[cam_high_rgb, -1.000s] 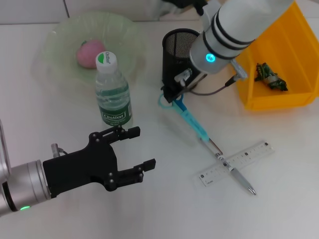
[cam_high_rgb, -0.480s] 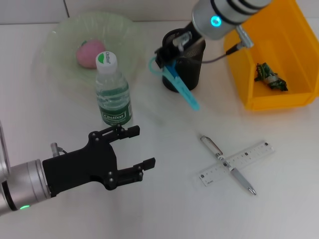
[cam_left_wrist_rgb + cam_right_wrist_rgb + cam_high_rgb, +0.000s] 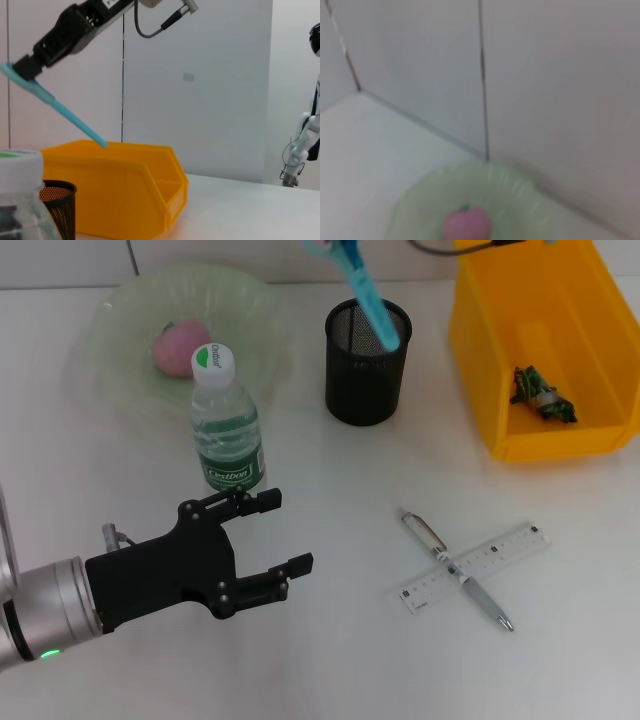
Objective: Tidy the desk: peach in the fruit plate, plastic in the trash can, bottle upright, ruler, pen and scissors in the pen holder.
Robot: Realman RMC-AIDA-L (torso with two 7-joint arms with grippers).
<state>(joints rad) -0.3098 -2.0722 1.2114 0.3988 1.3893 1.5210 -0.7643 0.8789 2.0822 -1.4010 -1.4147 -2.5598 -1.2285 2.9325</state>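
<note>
The blue scissors [image 3: 362,285] hang tilted above the black mesh pen holder [image 3: 367,375], tip pointing down over its mouth. In the left wrist view my right gripper [image 3: 25,67] is shut on the handle end of the scissors [image 3: 60,112]; in the head view it is out of frame. The pen [image 3: 455,570] lies across the ruler [image 3: 505,548] on the table at the front right. The peach [image 3: 178,345] rests in the green fruit plate [image 3: 120,310]. The bottle [image 3: 227,430] stands upright. The plastic [image 3: 540,395] lies in the yellow trash can [image 3: 600,350]. My left gripper [image 3: 285,535] is open, just in front of the bottle.
The pen holder [image 3: 57,205] and yellow bin [image 3: 125,185] stand side by side at the back. A wall runs behind the table. Bare white tabletop lies between the bottle and the pen.
My right gripper has lifted the scissors from the table beside the holder to above its mouth, and the arm has left the head view. The left arm has stayed still.
</note>
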